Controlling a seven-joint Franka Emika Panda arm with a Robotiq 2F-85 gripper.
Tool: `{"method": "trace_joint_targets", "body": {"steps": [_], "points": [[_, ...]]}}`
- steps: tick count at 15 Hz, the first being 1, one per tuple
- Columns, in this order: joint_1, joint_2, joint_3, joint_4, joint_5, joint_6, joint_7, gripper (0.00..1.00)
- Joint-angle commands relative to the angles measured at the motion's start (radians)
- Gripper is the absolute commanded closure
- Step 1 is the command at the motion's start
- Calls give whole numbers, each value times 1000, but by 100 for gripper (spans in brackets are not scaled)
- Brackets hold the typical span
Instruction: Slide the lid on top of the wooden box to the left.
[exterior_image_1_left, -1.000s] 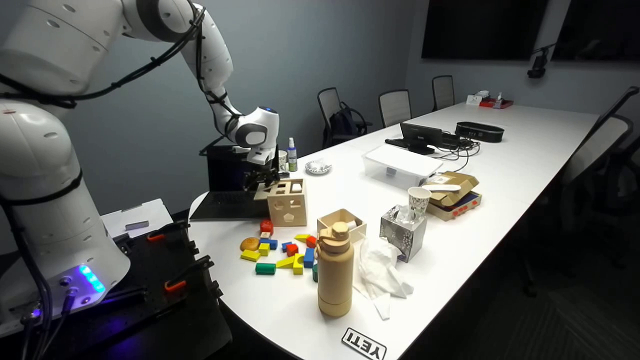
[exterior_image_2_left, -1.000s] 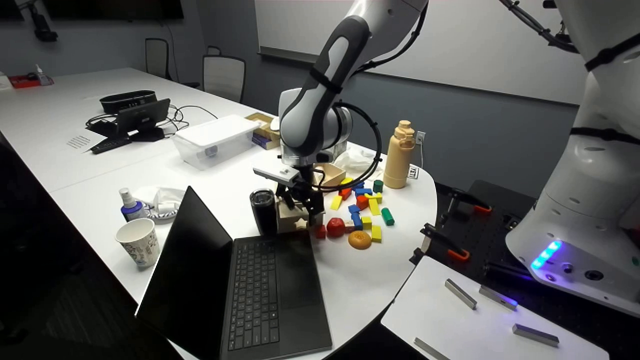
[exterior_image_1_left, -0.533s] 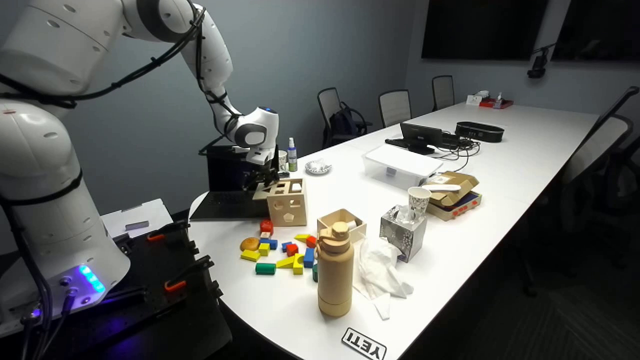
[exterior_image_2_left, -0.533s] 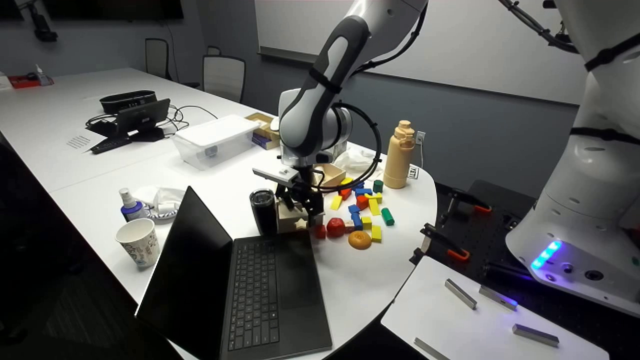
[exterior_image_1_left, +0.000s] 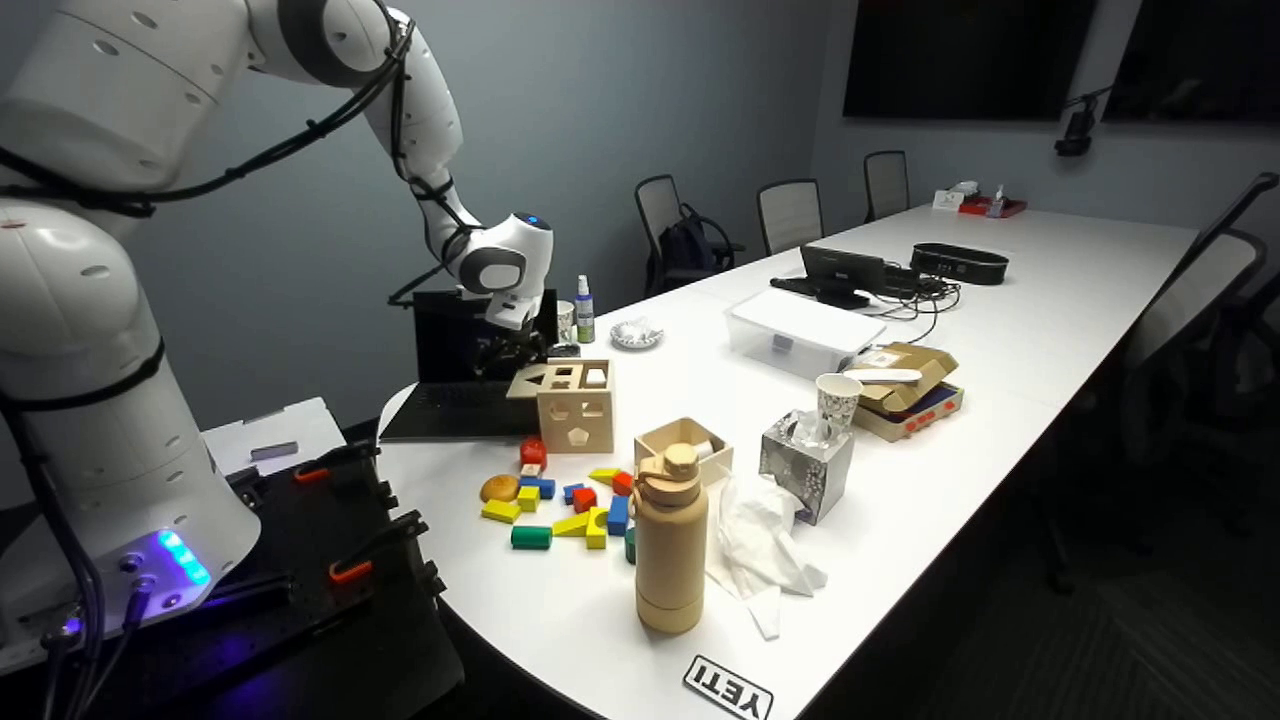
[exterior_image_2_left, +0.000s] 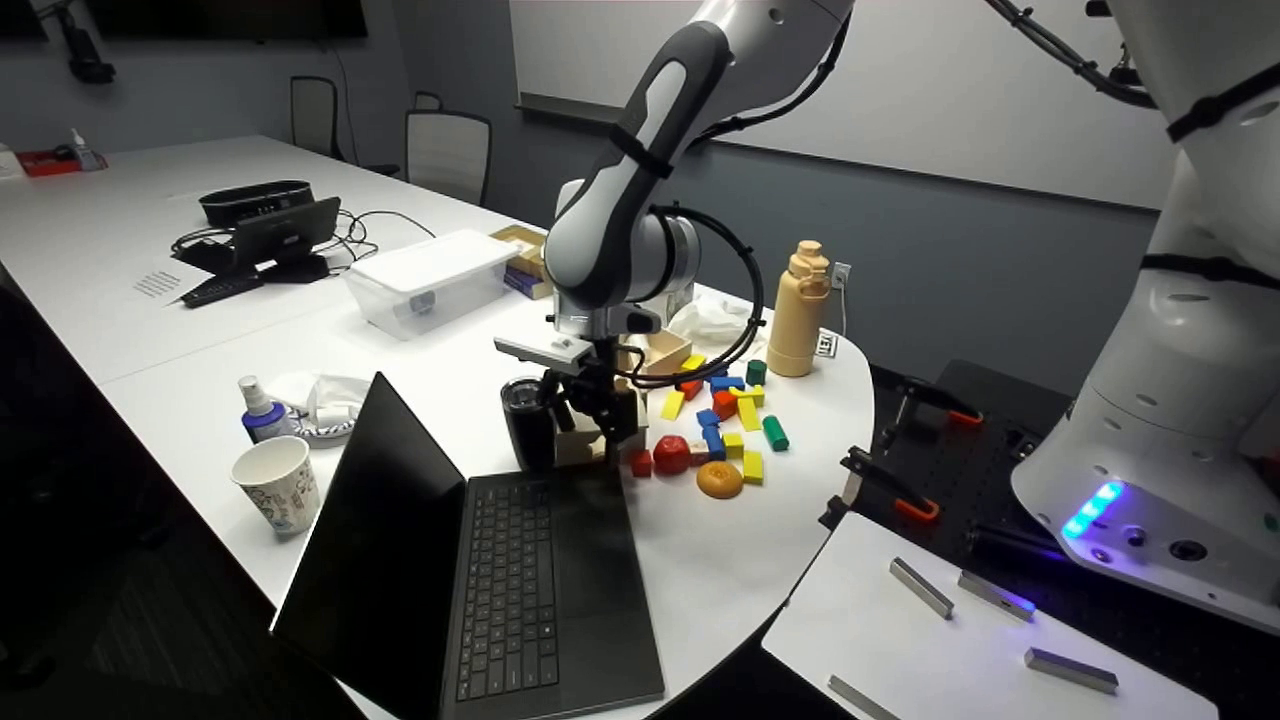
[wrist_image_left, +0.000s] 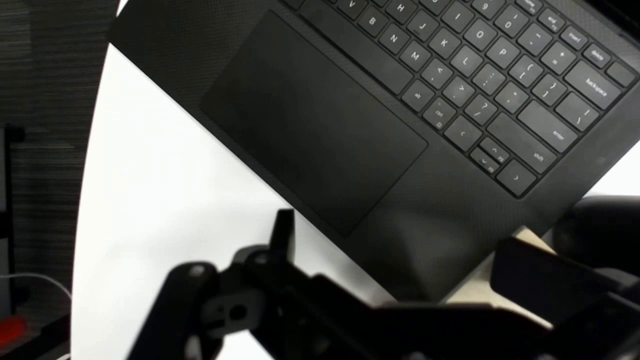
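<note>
The wooden box (exterior_image_1_left: 577, 425) is a pale cube with dark cut-outs, standing beside the laptop. Its lid (exterior_image_1_left: 527, 383), a thin pale panel with a cut-out, juts out past the box's laptop side. In an exterior view the box (exterior_image_2_left: 582, 447) is partly hidden behind my gripper (exterior_image_2_left: 588, 428), and the lid cannot be made out. In the wrist view pale wood of the box or lid (wrist_image_left: 475, 289) shows at lower right, partly behind a finger. My gripper (wrist_image_left: 400, 235) is open, its fingers wide apart with nothing between them. It is just past the lid's jutting end, over the laptop (exterior_image_1_left: 455, 410).
A black tumbler (exterior_image_2_left: 528, 425) stands right beside the box. A red apple (exterior_image_2_left: 671, 455), a bun (exterior_image_2_left: 719, 480) and several coloured blocks lie in front. An open wooden tray (exterior_image_1_left: 684, 450), a tan bottle (exterior_image_1_left: 670, 545) and a tissue box (exterior_image_1_left: 806, 465) stand farther along.
My gripper has moved a little away from the box toward the laptop, uncovering more of the lid's jutting part. The lid looks about where it was.
</note>
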Motion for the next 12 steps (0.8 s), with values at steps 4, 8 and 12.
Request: {"method": "trace_joint_targets", "body": {"steps": [4, 8, 12], "points": [[9, -48, 1, -24, 31, 8, -41, 0], [26, -145, -10, -60, -11, 3, -66, 0], [34, -292, -38, -121, -120, -35, -175, 0]]}}
